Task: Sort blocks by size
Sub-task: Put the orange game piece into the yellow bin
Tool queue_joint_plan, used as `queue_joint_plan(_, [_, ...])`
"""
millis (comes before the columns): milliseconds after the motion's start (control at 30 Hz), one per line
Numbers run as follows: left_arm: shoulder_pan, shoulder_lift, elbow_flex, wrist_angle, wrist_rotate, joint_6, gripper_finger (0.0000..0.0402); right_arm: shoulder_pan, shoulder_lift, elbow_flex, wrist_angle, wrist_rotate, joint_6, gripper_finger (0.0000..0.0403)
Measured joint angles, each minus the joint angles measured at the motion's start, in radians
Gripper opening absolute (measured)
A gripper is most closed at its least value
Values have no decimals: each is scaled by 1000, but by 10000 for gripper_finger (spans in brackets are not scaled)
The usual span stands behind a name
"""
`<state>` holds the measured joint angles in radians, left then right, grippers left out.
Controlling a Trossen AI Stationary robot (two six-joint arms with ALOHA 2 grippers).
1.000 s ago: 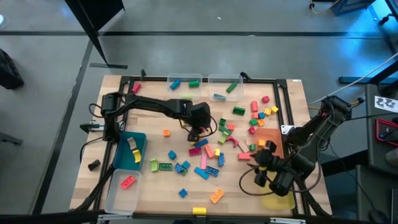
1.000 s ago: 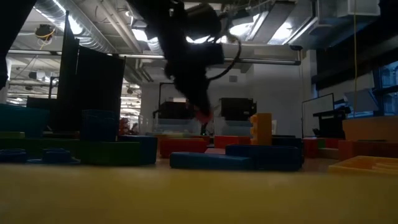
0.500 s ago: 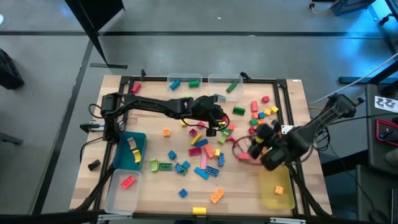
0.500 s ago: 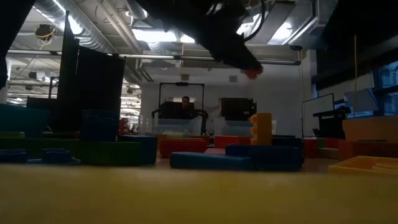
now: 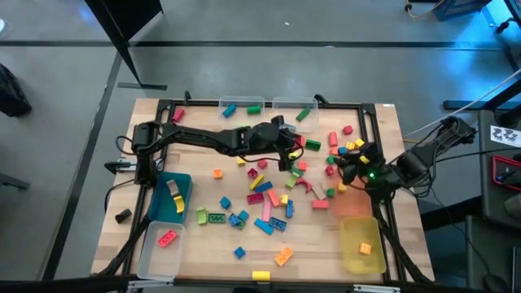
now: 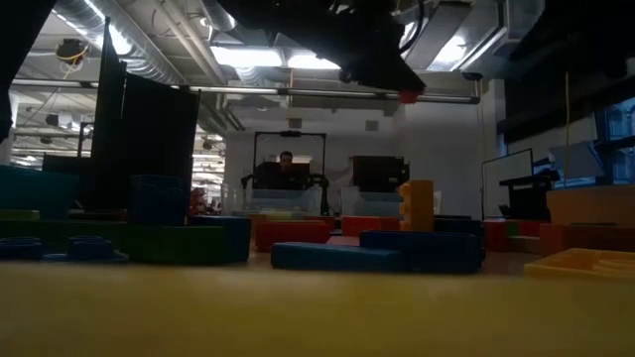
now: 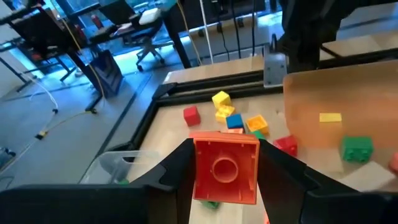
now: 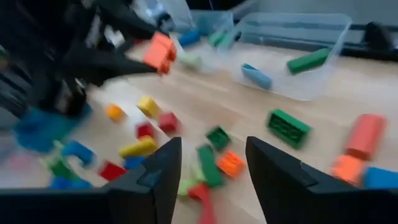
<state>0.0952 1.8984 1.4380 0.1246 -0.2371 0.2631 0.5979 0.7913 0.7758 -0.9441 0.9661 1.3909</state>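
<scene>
One red block [image 7: 226, 170] sits clamped in the left gripper [image 7: 225, 180].

Between the matt black left gripper [image 7: 225, 163] fingers [image 7: 177, 171] sits a red block [image 7: 226, 169] — smooth, glossy moulded plastic. Beyond those fingertips the table [image 7: 205, 134] is pale wood with a dull, faintly grained finish, edged by a matt black metal frame [image 7: 205, 84]. Ahead of the right gripper [image 8: 208, 163] fingers stands a clear bin [image 8: 295, 53] — thin, see-through plastic, slightly shiny.
</scene>
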Motion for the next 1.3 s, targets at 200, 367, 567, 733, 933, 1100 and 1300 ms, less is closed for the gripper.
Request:
queue_joint_plan(200, [-24,0,0,-1,-2,-15,131,-103,5,-100,345,11,-199,182])
queue_joint_plan(367, [-64,0,0,-7,0,8,131,-203,48,-111,539,-29,-298,182])
queue_joint_plan(567, [-106,0,0,-9,-1,35,131,-305,121,-111,700,-269,-326,182])
queue_joint_plan(733, [-128,1,-3,-31,-13,35,131,-330,193,-111,779,-391,-327,182])
queue_joint_plan(933, [-138,2,-2,-34,-14,37,131,-330,236,-111,832,-421,-347,182])
queue_joint_plan(1100, [-143,2,-2,-37,-18,65,131,-330,247,-111,840,-419,-368,182])
queue_joint_plan(1300, [-144,2,-2,-44,-19,83,140,-330,256,-111,840,-418,-365,156])
